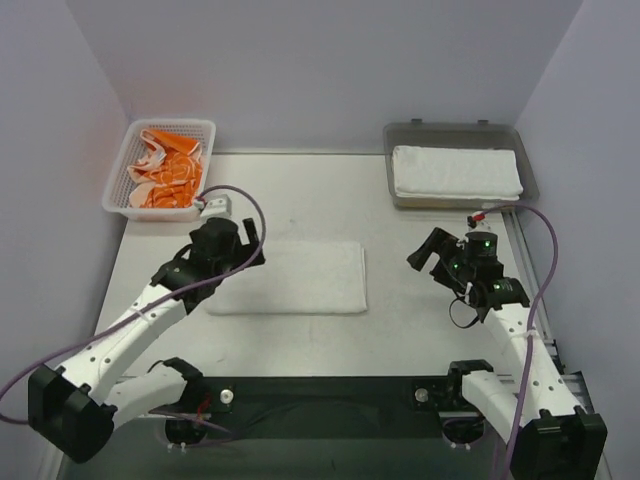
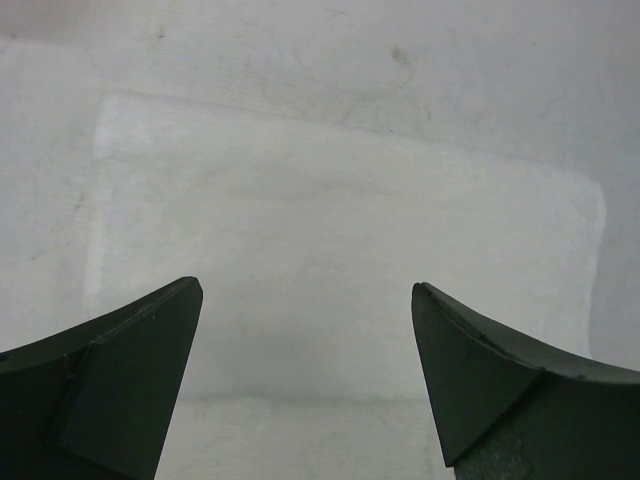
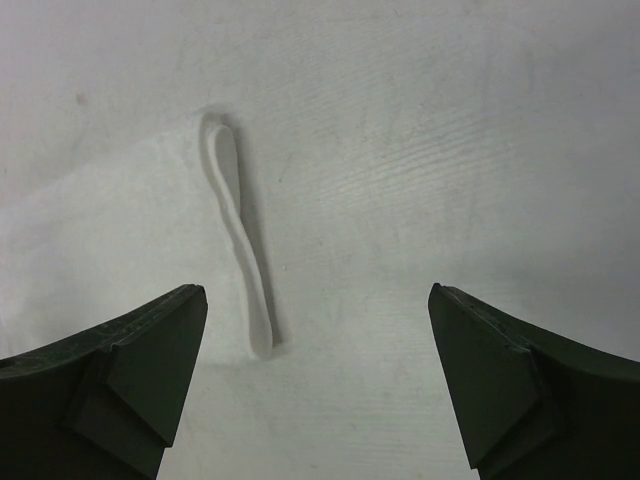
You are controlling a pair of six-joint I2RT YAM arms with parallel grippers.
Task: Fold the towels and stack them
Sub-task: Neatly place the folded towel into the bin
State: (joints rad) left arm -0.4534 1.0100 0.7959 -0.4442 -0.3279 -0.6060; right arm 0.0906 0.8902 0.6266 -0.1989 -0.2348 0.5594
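Towel (image 1: 290, 277) flat, folded | basket (image 1: 160, 168) towel crumpled, cat face unclear

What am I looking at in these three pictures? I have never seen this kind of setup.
Two robot arms sit at a table's near edge. The overhead view shows both; the other two come from cameras on each wrist, looking past their own dark fingers. A folded white towel lies mid-table, another white towel in the grey tray, and an orange-and-white towel in the white basket. The left gripper and the right gripper are both open, holding nothing.
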